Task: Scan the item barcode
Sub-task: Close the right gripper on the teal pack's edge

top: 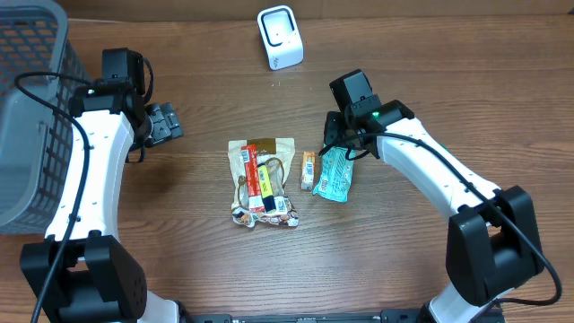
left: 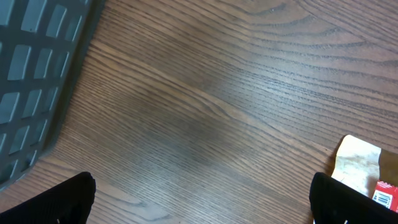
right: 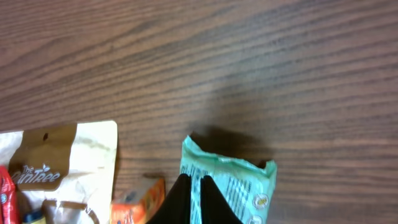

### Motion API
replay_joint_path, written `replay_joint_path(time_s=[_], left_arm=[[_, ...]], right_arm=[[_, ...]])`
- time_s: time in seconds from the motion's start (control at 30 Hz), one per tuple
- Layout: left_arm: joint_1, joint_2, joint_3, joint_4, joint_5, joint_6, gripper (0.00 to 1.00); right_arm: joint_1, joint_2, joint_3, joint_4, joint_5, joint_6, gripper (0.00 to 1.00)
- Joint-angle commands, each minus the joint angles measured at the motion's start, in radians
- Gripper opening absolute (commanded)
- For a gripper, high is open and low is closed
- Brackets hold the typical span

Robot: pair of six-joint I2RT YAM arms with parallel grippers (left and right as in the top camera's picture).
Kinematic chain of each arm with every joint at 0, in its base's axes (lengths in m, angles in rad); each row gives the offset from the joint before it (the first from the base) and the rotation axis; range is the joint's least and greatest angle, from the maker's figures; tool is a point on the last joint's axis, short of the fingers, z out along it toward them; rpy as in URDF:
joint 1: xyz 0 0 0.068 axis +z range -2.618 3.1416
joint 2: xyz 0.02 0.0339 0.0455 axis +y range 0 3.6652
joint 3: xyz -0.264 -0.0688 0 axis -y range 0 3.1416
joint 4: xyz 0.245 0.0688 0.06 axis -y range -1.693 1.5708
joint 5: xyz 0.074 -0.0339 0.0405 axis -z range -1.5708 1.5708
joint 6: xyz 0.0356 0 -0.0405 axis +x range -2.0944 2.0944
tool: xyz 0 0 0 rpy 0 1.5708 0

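Mint-green packet (right: 239, 183) lies on the table below the shut, empty right gripper (right: 196, 185); left gripper (top: 167, 123) hangs spread; grasp not yet made; next, open the right gripper and lower it to the packet.

A brown wooden table (top: 404, 54) with a strong grain fills the overhead view. A grey mesh basket (top: 27, 108) sits on it at the upper left of the frame, and a white barcode scanner (top: 280, 36) stands at the top centre, well apart from everything else. In the middle of the frame a beige snack pouch (top: 278, 148) lies flat. Just to its right are a small orange packet (top: 308, 170) and then a mint-green packet (top: 334, 179), the two close side by side, both lying lengthwise from top to bottom of the frame.
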Motion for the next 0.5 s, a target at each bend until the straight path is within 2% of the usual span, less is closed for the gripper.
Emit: replay_joint_path(time_s=[0.0,0.27,0.47], left_arm=[[-0.002,-0.014,0.014,0.002,-0.006,0.019,1.00],[-0.002,-0.014,0.014,0.001,-0.006,0.019,1.00],[-0.002,-0.014,0.014,0.001,-0.006,0.019,1.00]], right_arm=[[0.001,0.045,-0.027,0.024,0.048,-0.002,0.07],[0.001,0.108,-0.086,0.073,0.043,-0.002,0.07],[-0.002,0.136,-0.087,-0.002,0.062,-0.009,0.07]])
